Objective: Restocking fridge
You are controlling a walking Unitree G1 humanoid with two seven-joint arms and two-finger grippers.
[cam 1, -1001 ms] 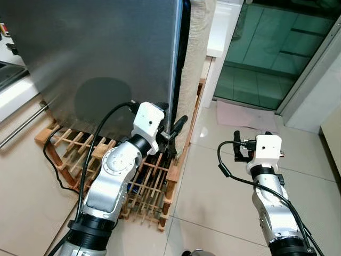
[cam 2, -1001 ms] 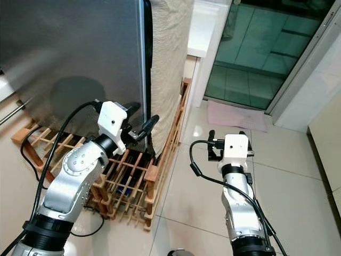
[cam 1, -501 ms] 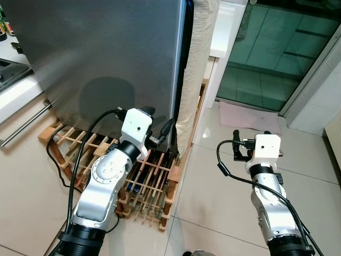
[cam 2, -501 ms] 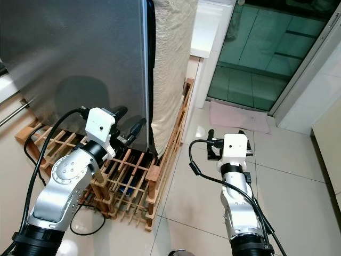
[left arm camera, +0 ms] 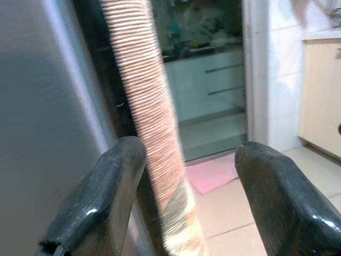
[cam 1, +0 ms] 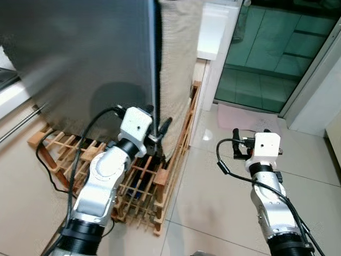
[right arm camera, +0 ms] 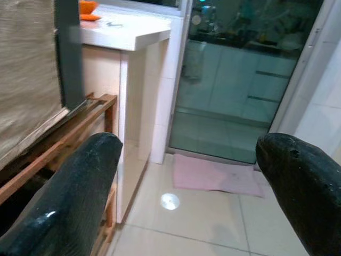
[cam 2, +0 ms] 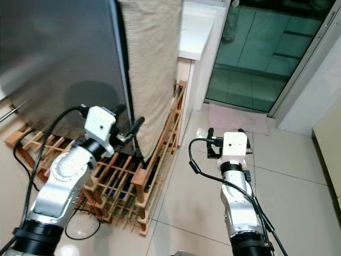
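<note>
Since a second ago your view has swung and the fridge door (cam 1: 80,58) now shows its edge further left, with the beige ribbed cloth (cam 1: 176,58) hanging just beside it; the frames are blurred, so most of that shift reads as camera motion, not the fridge moving. Left hand (cam 1: 158,130) was up against the door's lower edge and is still there, low down, at the seam between grey door and cloth.

In the left wrist view your two fingers (left arm camera: 101,202) are spread, the door edge and the cloth strip running up between them, nothing gripped that I can see. Right hand (cam 1: 236,149) hangs out over the tiled floor (cam 1: 213,202), well apart from the fridge, fingers wide apart and empty per the right wrist view.

Fridge stands on a wooden slat rack (cam 1: 144,186), a black cable (cam 1: 48,170) looping across the rack's left part. White counter (cam 1: 213,24) sits behind the cloth, glass sliding door (cam 1: 272,48) and pink mat (cam 1: 240,114) beyond.

Step, as I judge it: opening the fridge, nothing stocked yet. Next you need the left fingers hooked behind the door edge, not the cloth, then pull outward; watch the cloth snagging.
</note>
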